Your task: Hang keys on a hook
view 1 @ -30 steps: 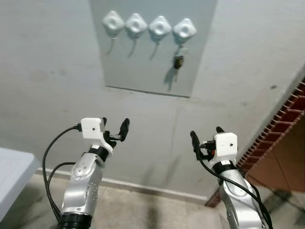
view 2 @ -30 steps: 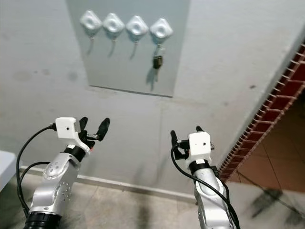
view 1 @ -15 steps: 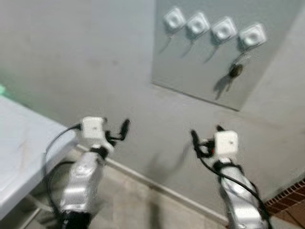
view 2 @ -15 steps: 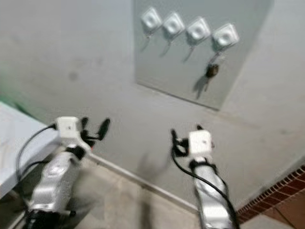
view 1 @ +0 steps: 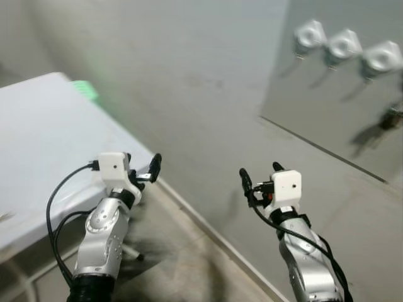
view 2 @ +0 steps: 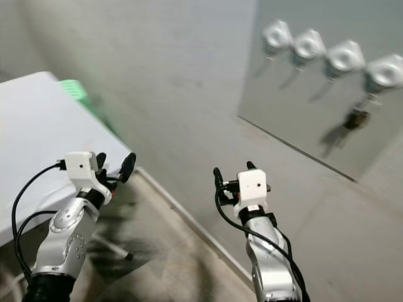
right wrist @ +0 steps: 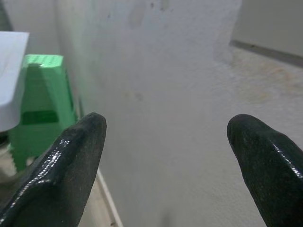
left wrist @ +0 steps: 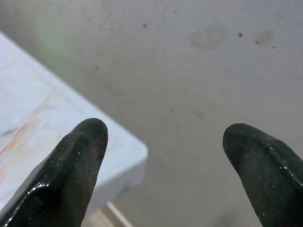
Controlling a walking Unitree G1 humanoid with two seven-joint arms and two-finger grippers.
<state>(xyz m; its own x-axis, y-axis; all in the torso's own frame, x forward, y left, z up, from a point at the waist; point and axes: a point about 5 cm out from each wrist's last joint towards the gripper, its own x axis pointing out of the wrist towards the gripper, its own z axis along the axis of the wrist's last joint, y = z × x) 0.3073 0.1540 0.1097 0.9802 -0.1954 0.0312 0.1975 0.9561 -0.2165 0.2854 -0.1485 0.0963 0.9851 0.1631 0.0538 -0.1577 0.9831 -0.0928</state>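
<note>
On the grey wall panel (view 2: 315,107), the keys (view 2: 356,118) hang from the last of four white hooks (view 2: 385,72), so the task looks done. Since a second ago the head camera has swung left, bringing a white desk (view 1: 44,145) and a green stool (right wrist: 40,94) into view. Left gripper (view 1: 140,170) and right gripper (view 1: 259,178) hover with jaws wide apart, holding nothing.

wall (view 2: 164,75) grey | hooks (view 2: 312,45) white | table (view 1: 44,145) white | stool (right wrist: 40,101) green | keys (view 2: 356,118) dark
</note>
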